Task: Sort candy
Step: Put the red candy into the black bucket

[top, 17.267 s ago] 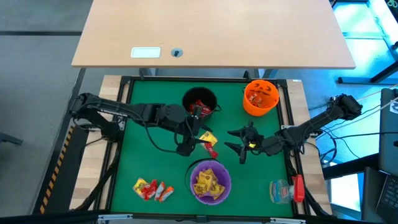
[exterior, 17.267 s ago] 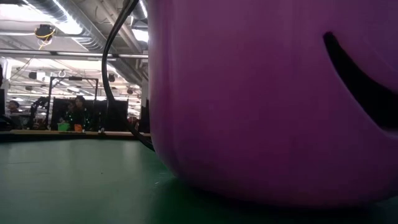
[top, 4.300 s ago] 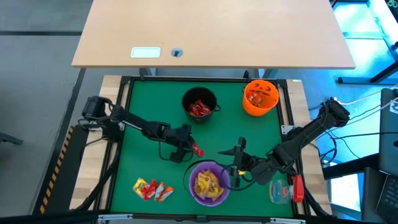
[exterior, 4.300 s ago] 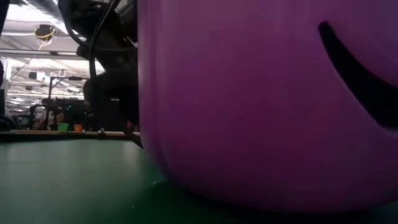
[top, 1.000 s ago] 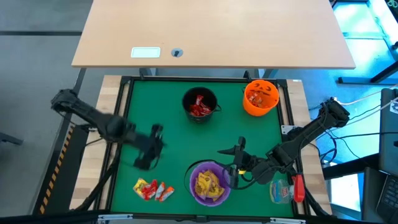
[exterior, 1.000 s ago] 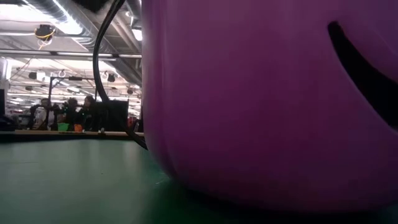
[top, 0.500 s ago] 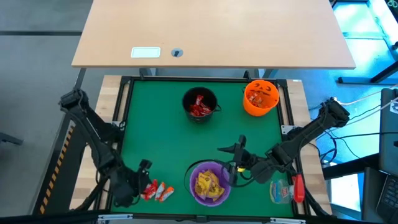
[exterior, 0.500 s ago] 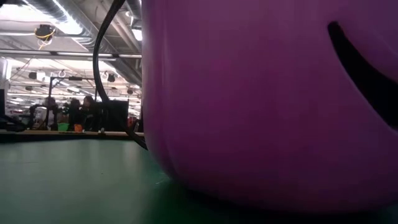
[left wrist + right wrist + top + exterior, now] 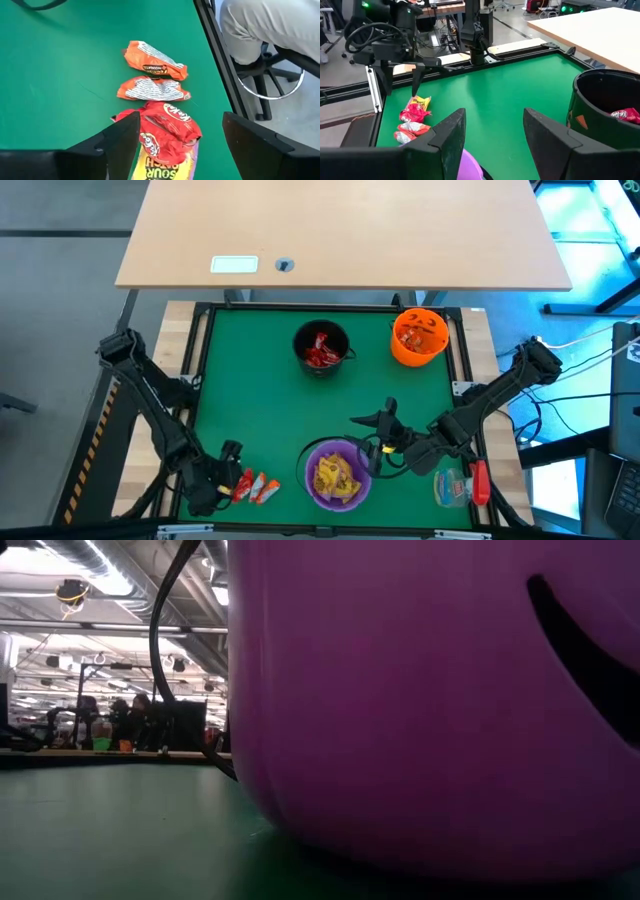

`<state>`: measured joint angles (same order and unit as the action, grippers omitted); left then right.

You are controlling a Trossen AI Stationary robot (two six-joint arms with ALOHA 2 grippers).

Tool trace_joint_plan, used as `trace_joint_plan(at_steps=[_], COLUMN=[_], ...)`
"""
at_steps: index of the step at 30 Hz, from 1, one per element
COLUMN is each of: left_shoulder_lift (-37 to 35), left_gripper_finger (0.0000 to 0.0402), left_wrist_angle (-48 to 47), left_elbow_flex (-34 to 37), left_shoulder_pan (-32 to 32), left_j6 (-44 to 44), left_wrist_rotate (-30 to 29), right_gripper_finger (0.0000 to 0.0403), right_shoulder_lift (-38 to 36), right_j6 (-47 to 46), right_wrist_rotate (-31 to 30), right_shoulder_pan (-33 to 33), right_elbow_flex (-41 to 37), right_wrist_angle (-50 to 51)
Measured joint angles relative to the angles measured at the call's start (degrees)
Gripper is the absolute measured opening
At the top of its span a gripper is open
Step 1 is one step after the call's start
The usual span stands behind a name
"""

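Lying lengthwise in a row, candy [image 9: 157, 90] btwn L fingers [image 9: 122, 142]

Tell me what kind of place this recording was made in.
Probably a robotics lab or workshop. Two robot arms work at a framed green table; the low view shows exposed ceiling ducts and people at benches behind; the left wrist view catches an office chair base.

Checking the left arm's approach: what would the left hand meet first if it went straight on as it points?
Probably the red candy between the open fingers of the left hand, with two orange candies beyond; depth is unclear.
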<state>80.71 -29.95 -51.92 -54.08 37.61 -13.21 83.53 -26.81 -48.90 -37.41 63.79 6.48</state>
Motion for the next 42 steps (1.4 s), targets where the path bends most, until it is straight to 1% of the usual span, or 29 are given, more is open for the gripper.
trace_joint_plan(at_steps=[11,20,27,34,37,39,42], left_shoulder_lift=[0.0,0.0,0.0,0.0,0.24,1.01,2.93], left_gripper_finger=[0.0273,0.0273,0.0273,0.0273,0.0273,0.0273,0.0273], left_wrist_angle=[-0.14,-1.73,-3.39,-4.79,-3.96,-1.13,0.41], left_elbow_flex=[0.0,0.0,0.0,0.0,0.03,0.48,0.92], left_shoulder_pan=[0.07,0.07,0.06,0.05,0.07,-0.07,-0.3], left_j6=[0.92,1.56,2.45,3.36,4.03,3.97,4.04], left_wrist_rotate=[-1.46,-1.07,-2.55,-2.53,-3.07,-3.88,-2.85], right_gripper_finger=[0.0198,0.0198,0.0198,0.0198,0.0198,0.0198,0.0198], right_shoulder_lift=[0.02,0.04,0.04,0.04,0.04,0.04,0.04], right_j6=[-1.07,-0.93,-0.83,-1.04,-0.26,0.04,0.09], right_wrist_rotate=[0.02,0.02,0.03,0.04,0.03,0.04,-0.01], right_shoulder_pan=[0.0,0.0,0.0,0.0,0.0,0.0,0.02], right_elbow_flex=[0.0,0.0,0.0,0.0,0.0,0.0,0.0], right_wrist_angle=[0.0,0.02,0.02,0.04,0.04,0.04,0.07])
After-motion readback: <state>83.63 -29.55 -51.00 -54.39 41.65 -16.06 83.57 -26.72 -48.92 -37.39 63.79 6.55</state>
